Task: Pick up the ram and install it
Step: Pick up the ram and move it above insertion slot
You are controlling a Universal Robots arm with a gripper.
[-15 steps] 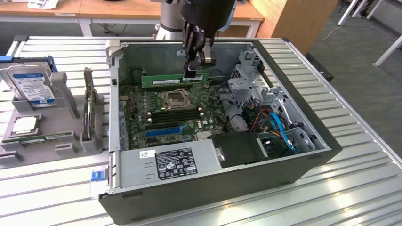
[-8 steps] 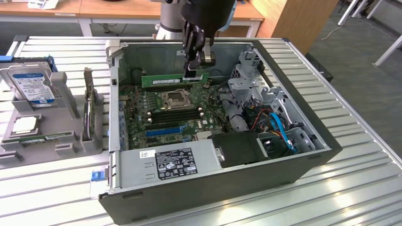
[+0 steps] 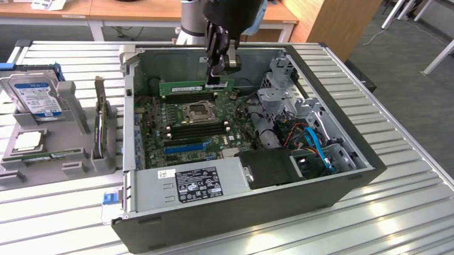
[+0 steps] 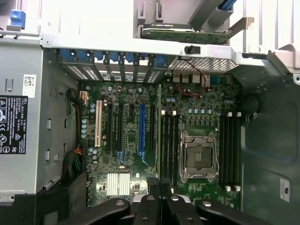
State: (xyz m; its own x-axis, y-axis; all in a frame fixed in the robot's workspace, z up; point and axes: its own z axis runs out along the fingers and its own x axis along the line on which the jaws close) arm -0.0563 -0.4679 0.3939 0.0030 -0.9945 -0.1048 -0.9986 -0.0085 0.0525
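This is a robotics lab or test workshop set up for computer assembly. A desktop computer case point(image 3: 234, 218) lies open on its side on a slatted aluminium workbench point(image 3: 404, 180), with its motherboard point(image 3: 191, 125) and power supply point(image 3: 191, 183) exposed. Beside it, grey fixtures point(image 3: 71, 106) hold loose parts, among them a hard drive point(image 3: 32, 95) and a processor point(image 3: 27, 141). A robot arm point(image 3: 190, 24) rises at the bench's far edge. Behind it, wooden desks point(image 3: 127, 9) stand on grey carpet point(image 3: 404, 48).

Bright, even room light glares off the slatted table point(image 3: 404, 212), while the case point(image 3: 248, 218) interior lies dimmer.
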